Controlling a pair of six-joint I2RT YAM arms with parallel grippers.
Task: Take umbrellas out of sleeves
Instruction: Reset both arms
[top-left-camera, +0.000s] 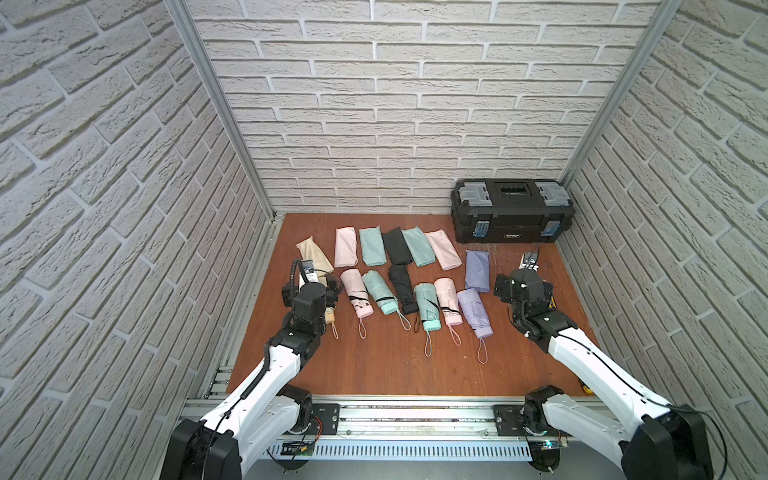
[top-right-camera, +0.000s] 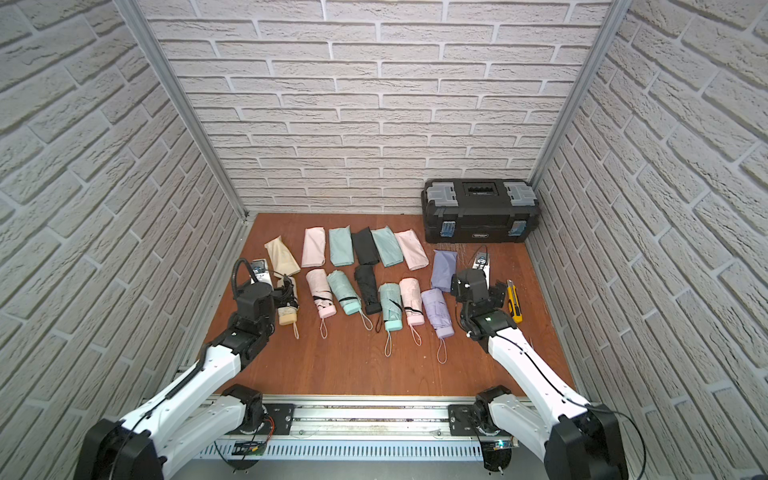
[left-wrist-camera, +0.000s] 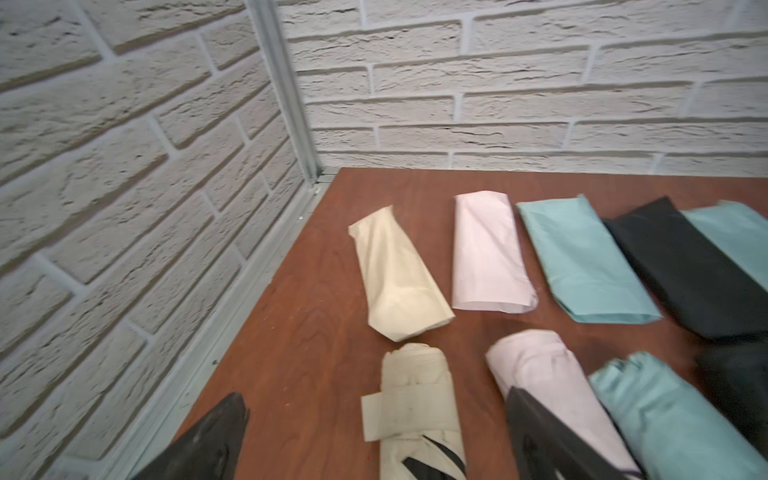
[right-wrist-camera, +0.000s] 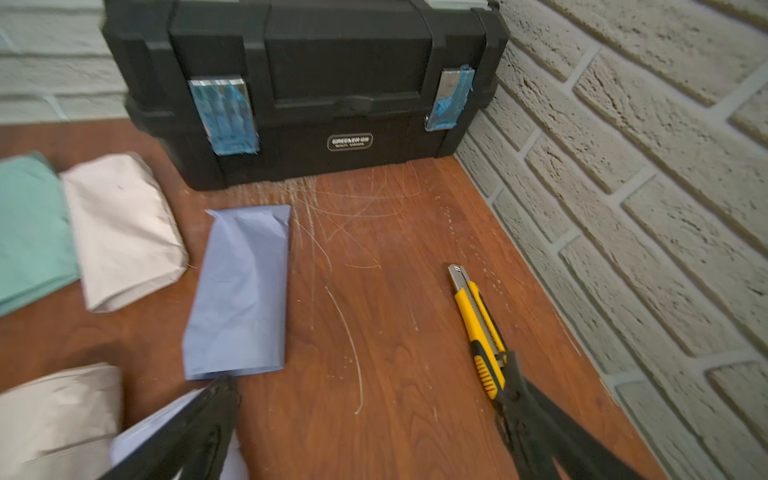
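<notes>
Several umbrellas lie in a front row in both top views, from pink (top-left-camera: 355, 293) to lilac (top-left-camera: 475, 311). Behind them is a row of several flat sleeves, from beige (top-left-camera: 314, 254) to lilac (top-left-camera: 477, 270). My left gripper (left-wrist-camera: 375, 397) is open, with the beige umbrella (left-wrist-camera: 417, 407) lying below its spread jaws and touching neither. The beige sleeve (left-wrist-camera: 395, 274) lies just beyond it. My right gripper (right-wrist-camera: 369, 370) is open over bare table, between the lilac sleeve (right-wrist-camera: 243, 295) and a yellow knife, with nothing in it.
A black toolbox (top-left-camera: 513, 216) stands in the back right corner. The yellow utility knife (right-wrist-camera: 478, 328) lies near the right wall, beside one finger of my right gripper. Brick walls close in the left, back and right sides. Scratched wood tabletop (right-wrist-camera: 374, 232) lies before the toolbox.
</notes>
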